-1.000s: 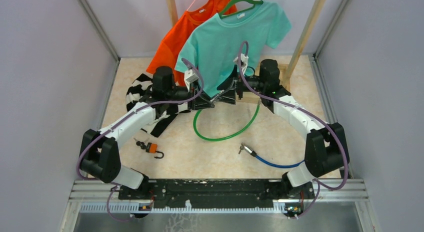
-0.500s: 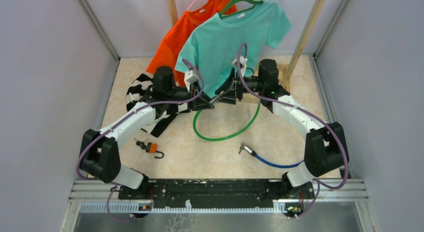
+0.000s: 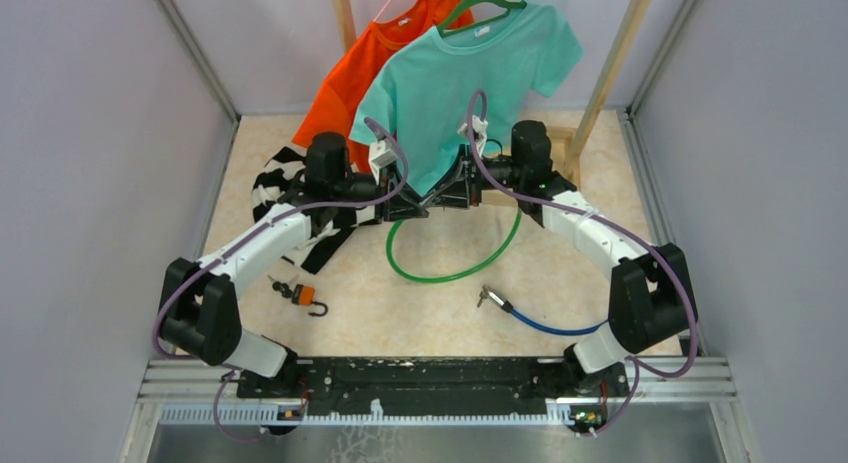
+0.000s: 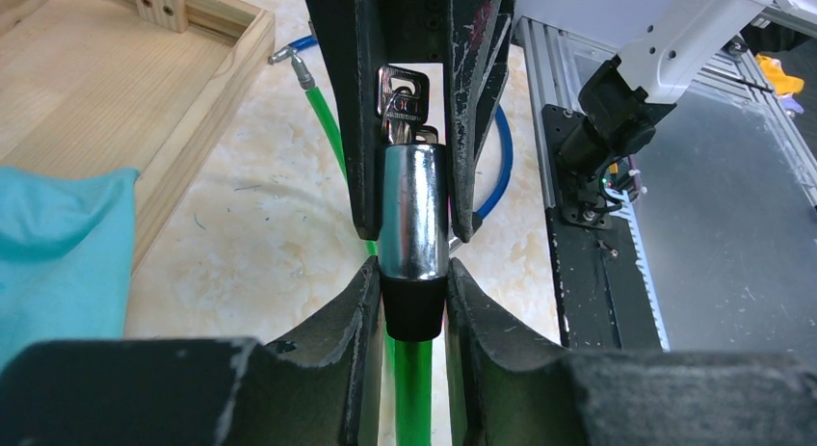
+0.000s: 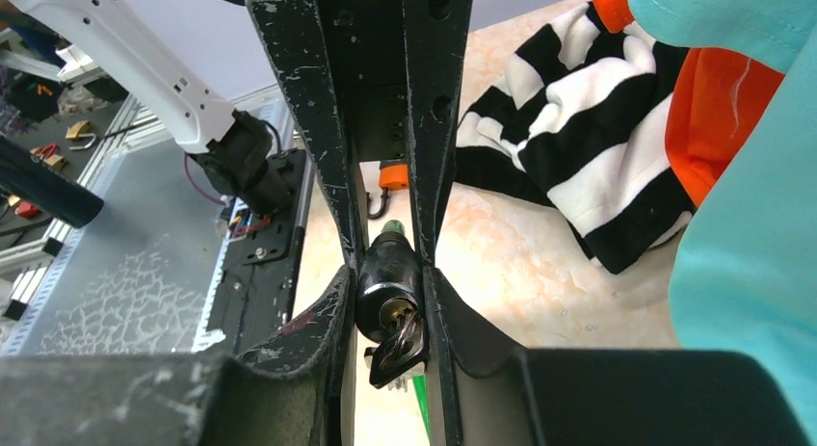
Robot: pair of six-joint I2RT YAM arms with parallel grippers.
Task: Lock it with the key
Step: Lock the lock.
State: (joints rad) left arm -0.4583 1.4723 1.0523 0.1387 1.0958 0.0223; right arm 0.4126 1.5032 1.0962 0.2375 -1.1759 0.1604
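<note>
A green cable lock (image 3: 455,273) loops on the floor. Its chrome barrel (image 4: 412,210) with a black collar is clamped between my left gripper (image 4: 412,277) fingers, at mid-table in the top view (image 3: 405,205). My right gripper (image 3: 448,193) meets it head-on. In the right wrist view, the right gripper (image 5: 387,282) is closed around the barrel's keyhole end (image 5: 387,287), with the key (image 5: 397,345) in the keyhole and tilted between the fingers. The key head (image 4: 403,88) also shows in the left wrist view between the right fingers.
An orange padlock with keys (image 3: 305,296) lies front left. A blue cable (image 3: 540,325) with a metal end lies front right. A teal shirt (image 3: 470,73) and orange shirt (image 3: 350,83) hang behind the grippers. A striped cloth (image 3: 275,178) and a wooden frame (image 4: 193,70) are nearby.
My right wrist has shifted slightly left toward the left gripper and turned a little. The left arm and the cable loop have stayed put.
</note>
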